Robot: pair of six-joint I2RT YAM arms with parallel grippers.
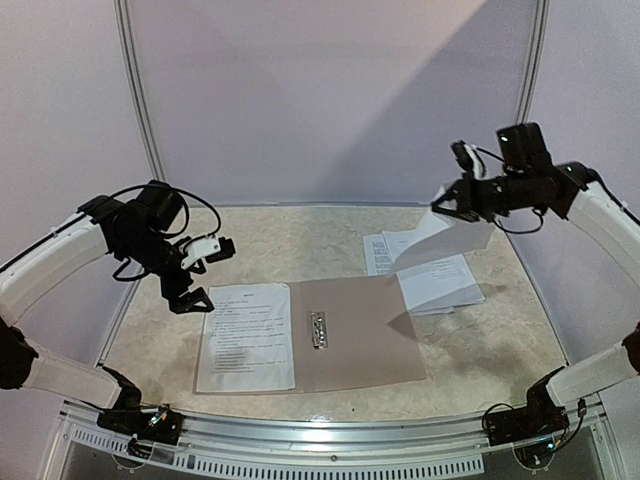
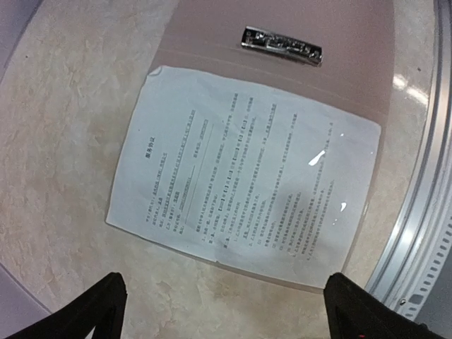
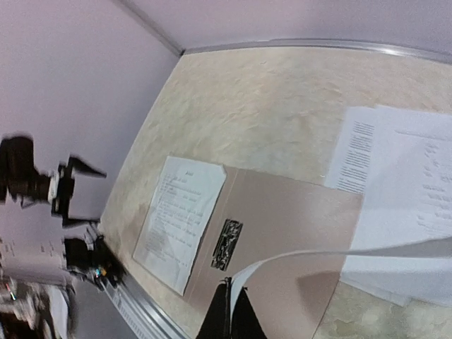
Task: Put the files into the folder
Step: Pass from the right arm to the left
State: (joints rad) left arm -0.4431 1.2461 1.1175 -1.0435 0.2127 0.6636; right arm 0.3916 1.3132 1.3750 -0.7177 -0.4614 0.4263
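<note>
The taupe folder (image 1: 370,335) lies open in the middle of the table, its metal clip (image 1: 318,330) on the spine. One file, a printed sheet in a glossy sleeve (image 1: 247,337), rests on the folder's left flap. My left gripper (image 1: 190,299) hovers open over that sheet's far left edge, holding nothing; in the left wrist view the sleeved sheet (image 2: 247,183) lies flat beyond the left gripper (image 2: 226,311). My right gripper (image 3: 230,311) is shut on the edge of a white sheet (image 3: 339,256), lifted high above the folder's right side. The other files (image 1: 430,270) lie in a pile at the right.
A metal rail (image 1: 330,432) runs along the table's near edge, with both arm bases bolted to it. Pale walls (image 1: 330,100) enclose the back and sides. The pile of files overlaps the folder's far right corner.
</note>
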